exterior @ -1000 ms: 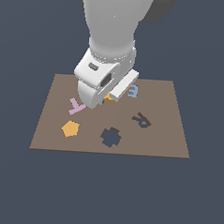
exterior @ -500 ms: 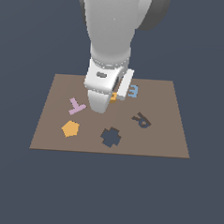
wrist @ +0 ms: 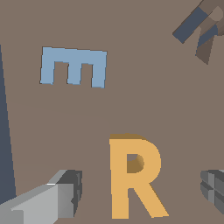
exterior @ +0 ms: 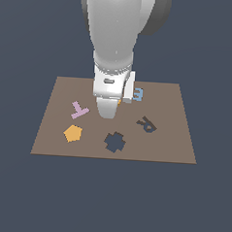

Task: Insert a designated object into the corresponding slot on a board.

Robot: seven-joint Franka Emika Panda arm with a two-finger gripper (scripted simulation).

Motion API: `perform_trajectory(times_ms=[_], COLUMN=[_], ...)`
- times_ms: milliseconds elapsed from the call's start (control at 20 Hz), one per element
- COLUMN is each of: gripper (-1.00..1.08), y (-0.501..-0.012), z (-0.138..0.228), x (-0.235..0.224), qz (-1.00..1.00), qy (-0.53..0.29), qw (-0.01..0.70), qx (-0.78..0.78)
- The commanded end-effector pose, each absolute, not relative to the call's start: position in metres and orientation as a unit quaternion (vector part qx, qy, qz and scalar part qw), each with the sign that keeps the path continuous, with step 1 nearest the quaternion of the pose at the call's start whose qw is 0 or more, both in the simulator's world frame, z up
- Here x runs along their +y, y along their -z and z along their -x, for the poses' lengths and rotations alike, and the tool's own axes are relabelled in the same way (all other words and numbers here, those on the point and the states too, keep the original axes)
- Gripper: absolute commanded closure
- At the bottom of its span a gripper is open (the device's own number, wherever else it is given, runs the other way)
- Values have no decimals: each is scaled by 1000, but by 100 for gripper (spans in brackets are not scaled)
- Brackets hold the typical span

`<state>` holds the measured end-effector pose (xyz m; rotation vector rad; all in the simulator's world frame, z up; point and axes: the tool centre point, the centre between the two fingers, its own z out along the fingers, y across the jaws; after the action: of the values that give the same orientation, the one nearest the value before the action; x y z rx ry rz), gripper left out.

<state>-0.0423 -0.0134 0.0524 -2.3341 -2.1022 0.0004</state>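
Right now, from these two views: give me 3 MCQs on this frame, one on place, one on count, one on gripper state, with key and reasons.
1. Where does the orange R lie?
A. In the R-shaped slot
B. On the board, between the open fingers
C. On the orange pentagon

2. How many dark cutouts show in the board in the exterior view?
A. One
B. Two
C. Four

3. What state is the gripper in?
A. Open, fingers apart from the R
C. Shut on the blue E-like letter
B. Shut on the R

Key: 1 B, the wrist view shows the R flat on the board with one finger on each side, while the R-shaped slot is unfilled. 2 B, only the R-shaped slot and the cross-shaped cutout show. 3 A, board surface shows between each finger and the R.
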Motion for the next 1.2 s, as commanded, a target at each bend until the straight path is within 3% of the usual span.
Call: perform_trajectory(times_ms=[0, 800, 850, 1150], gripper=[-92, -92, 108, 108], y=[-51, -30, -30, -30], z=[43, 43, 43, 43], x=[-14, -14, -14, -14], qz=[735, 731, 731, 731], qy=[0, 0, 0, 0], qw=[0, 0, 0, 0], qx=[-678, -682, -682, -682])
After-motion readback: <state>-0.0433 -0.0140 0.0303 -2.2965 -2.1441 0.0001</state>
